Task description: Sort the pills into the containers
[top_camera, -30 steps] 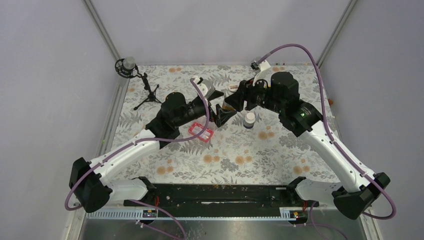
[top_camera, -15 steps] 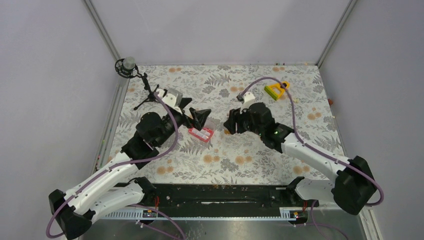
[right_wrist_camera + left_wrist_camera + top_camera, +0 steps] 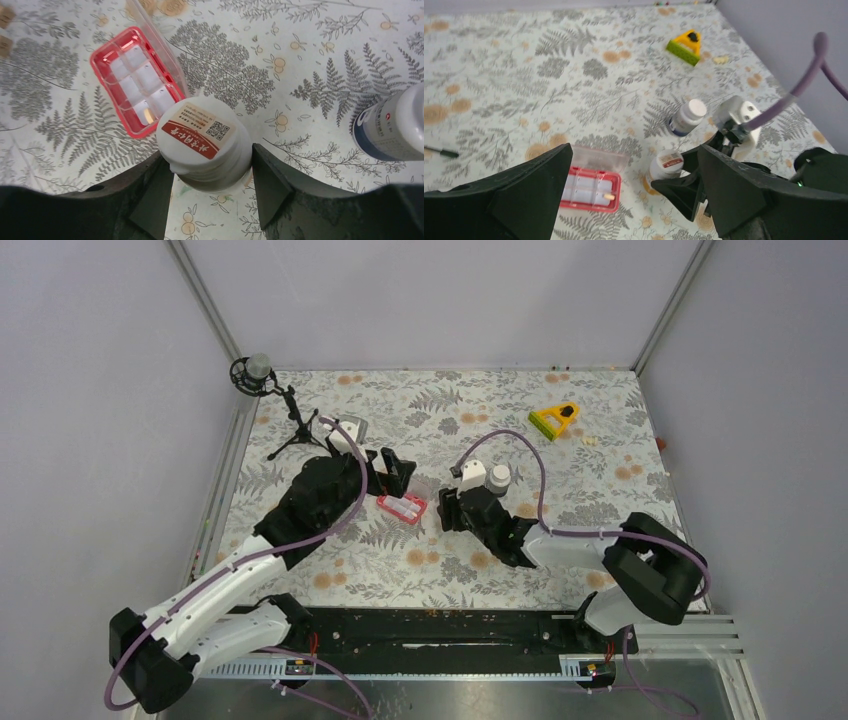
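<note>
Tracking the last second: both arms have dropped and pulled in toward the tray.

- The left gripper [image 3: 395, 468] slid back from mid-table. It now hangs just behind the pill tray [image 3: 402, 507], jaws wide apart, nothing in them.
- The tray sits mid-cloth with its clear lid flipped open. One pale-orange pill [image 3: 609, 196] lies in a compartment; the rest look bare.
- The right gripper [image 3: 448, 510] came down from high at the back to low over the cloth, just right of the tray. Its jaws are clamped on both sides of the labelled bottle [image 3: 205, 142], which is roughly upright with its cap on.
- The second bottle [image 3: 497, 478] hasn't moved.
- The yellow tool [image 3: 553, 420] is uncovered again at back right.

My read: the bottle is staged beside the tray but capped, so sorting has barely begun.
</note>
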Motion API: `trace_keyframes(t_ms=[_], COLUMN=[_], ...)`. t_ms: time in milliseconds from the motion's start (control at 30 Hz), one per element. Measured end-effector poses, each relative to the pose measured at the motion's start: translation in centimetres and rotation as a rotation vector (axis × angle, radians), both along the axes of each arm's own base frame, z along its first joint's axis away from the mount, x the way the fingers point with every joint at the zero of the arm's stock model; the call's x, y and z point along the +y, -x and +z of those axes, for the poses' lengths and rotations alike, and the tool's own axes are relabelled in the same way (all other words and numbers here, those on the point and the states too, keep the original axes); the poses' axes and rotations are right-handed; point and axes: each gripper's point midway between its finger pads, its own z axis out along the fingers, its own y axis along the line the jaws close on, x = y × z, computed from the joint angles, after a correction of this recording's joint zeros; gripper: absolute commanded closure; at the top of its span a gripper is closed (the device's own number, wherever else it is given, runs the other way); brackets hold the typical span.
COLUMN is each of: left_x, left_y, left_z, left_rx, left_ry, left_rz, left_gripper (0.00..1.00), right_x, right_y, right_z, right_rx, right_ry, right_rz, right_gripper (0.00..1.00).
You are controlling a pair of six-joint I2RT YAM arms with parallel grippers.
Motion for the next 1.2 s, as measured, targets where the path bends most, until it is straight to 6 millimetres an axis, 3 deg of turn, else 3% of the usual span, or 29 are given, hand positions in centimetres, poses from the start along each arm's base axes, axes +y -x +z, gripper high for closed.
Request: trace_keyframes(t_ms=[100, 233, 400, 567, 700, 867, 1033, 1200], left_x=[0.6, 1.2, 1.5, 0.8, -1.0, -3.4, -3.6, -4.1], left_y=[-0.6, -1.1, -1.3, -1.5, -1.3, -1.4, -1.3, -1.2], left_z=[-1.6, -1.6, -1.7, -2.9, -3.6, -3.1, -3.5, -4.6], left_rx=[0.057, 0.068, 0.074, 0.105, 0.156, 0.214, 0.270, 0.350], left_ry=[-0.016, 0.000, 0.006, -0.020, -0.043, -0.052, -0.054, -0.029], left_rz=[0.037, 0.072, 0.086, 0.059, -0.042, -0.145, -0.150, -0.161], left_gripper=[0.01, 0.01, 0.01, 0.01, 0.01, 0.01, 0.02, 0.17], right_x=[0.0, -0.1, -0.5, -1.7, -1.6, -1.2, -3.4, -5.8], right_y=[-0.1, -0.4, -0.3, 0.6, 1.2, 2.3, 2.2, 1.3], right_z=[-1.0, -1.2, -1.3, -1.4, 2.3, 5.9, 6.7, 6.6], right_rx=[-0.017, -0.055, -0.054, 0.026, 0.011, 0.028, 0.136, 0.299], right_ry=[0.010, -0.017, -0.037, 0.056, 0.008, -0.058, -0.133, -0.199], right_rz=[-0.030, -0.067, -0.093, -0.099, -0.072, -0.003, -0.022, -0.087], right_gripper=[0.57, 0.48, 0.16, 0.07, 0.06, 0.08, 0.15, 0.31])
